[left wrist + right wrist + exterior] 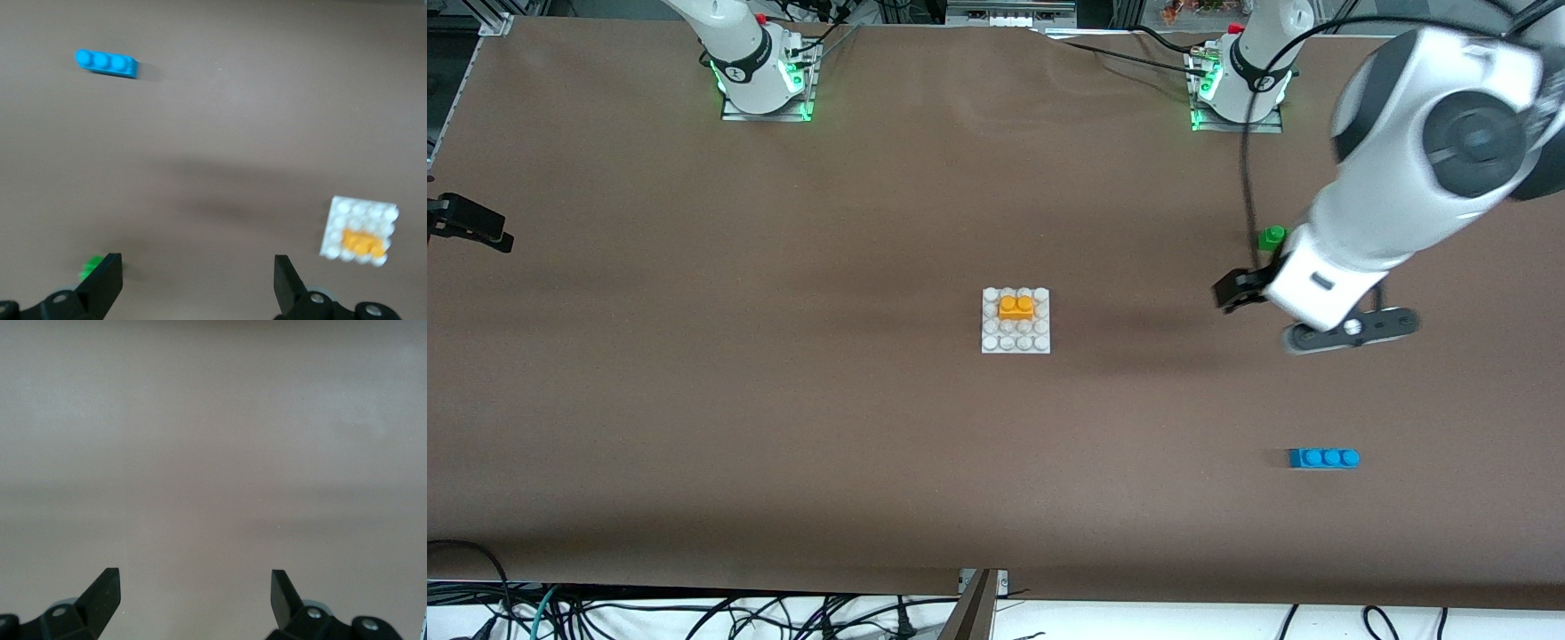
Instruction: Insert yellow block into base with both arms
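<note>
The left gripper (193,283) hangs spread and empty over bare brown table (783,427) beside a small green plastic brick (1271,236); the right gripper (193,600) is likewise spread; the long blue three-stud brick (1323,458) lies well apart from the orange-yellow plastic block (1016,307) seated on the white studded square base (1016,340)

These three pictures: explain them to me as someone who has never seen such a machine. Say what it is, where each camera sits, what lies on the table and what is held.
Two white robot arms stand at a brown table. One picture looks down from a high camera facing them; the other two come from cameras on each arm's wrist.

On the table lies a white studded base with the yellow block sitting on it. Toward the left arm's end are a green brick and, nearer the front camera, a blue three-stud brick.

The left gripper hangs open over bare table beside the green brick, holding nothing. The right gripper, seen at the left edge of the front picture, is open over bare table and empty too.
</note>
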`<action>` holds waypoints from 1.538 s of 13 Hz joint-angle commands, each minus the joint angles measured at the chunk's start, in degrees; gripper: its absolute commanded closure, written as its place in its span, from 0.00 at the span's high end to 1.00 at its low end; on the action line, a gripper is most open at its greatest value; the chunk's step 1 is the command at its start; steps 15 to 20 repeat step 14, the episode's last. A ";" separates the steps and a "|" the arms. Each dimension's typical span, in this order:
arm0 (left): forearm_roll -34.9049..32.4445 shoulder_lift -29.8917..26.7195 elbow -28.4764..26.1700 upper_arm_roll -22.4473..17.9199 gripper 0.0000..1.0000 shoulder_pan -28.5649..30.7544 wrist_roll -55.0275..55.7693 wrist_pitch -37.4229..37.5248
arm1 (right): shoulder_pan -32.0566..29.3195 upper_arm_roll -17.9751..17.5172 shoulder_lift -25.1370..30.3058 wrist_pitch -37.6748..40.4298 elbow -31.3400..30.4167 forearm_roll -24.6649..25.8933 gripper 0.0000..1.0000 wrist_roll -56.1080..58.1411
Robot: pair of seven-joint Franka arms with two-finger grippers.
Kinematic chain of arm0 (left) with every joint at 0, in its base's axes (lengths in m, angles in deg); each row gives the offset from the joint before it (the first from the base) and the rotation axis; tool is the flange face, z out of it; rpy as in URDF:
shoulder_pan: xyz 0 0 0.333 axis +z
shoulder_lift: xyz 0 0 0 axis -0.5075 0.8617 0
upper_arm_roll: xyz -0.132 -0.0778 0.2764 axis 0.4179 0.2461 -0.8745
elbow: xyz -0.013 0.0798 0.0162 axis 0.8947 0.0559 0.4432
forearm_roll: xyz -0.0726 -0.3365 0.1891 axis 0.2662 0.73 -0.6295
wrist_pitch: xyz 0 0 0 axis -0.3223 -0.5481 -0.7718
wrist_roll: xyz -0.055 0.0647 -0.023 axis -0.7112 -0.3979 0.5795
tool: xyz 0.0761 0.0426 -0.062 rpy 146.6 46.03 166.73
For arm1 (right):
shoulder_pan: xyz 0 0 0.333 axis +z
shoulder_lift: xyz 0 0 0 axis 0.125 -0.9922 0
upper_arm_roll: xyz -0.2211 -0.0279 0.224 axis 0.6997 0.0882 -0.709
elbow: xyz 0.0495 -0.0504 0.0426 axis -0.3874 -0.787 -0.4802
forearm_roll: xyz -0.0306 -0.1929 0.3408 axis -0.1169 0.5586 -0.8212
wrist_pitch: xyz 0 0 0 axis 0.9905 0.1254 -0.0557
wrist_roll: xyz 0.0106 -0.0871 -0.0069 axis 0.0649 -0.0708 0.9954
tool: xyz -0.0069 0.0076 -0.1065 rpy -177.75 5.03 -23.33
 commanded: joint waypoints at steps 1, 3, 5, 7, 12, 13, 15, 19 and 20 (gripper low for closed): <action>4.06 -6.15 -5.33 -4.36 1.00 2.18 -12.29 0.64 | -0.43 -0.37 0.61 -0.36 -0.59 0.50 1.00 0.94; 8.45 -13.18 -15.33 -12.64 1.00 -0.28 -19.68 -2.60 | -0.34 -0.37 0.61 -0.36 -0.59 0.50 1.00 0.85; 8.12 -18.63 -23.42 -13.29 1.00 0.15 -22.00 -6.99 | -0.34 -0.37 0.61 -0.36 -0.59 0.41 1.00 0.85; 7.42 -20.24 -26.09 -12.93 1.00 2.08 -22.00 -9.20 | -0.34 -0.37 0.61 -0.36 -0.59 0.41 1.00 0.94; 4.51 -23.05 -28.91 -12.23 1.00 2.52 -22.09 -9.12 | -0.34 -0.37 0.61 -0.36 -0.59 0.41 1.00 0.94; 4.42 -23.14 -28.73 -11.97 1.00 2.52 -22.18 -8.51 | -0.34 -0.37 0.61 -0.36 -0.59 0.41 1.00 0.85; 4.60 -23.14 -28.47 -11.88 1.00 2.52 -22.35 -7.81 | -0.34 -0.37 0.61 -0.36 -0.59 0.41 1.00 0.94; 4.60 -23.14 -28.47 -11.88 1.00 2.52 -22.35 -7.81 | -0.34 -0.37 0.61 -0.36 -0.59 0.41 1.00 0.94; 4.60 -23.14 -28.47 -11.88 1.00 2.52 -22.35 -7.81 | -0.34 -0.37 0.61 -0.36 -0.59 0.41 1.00 0.94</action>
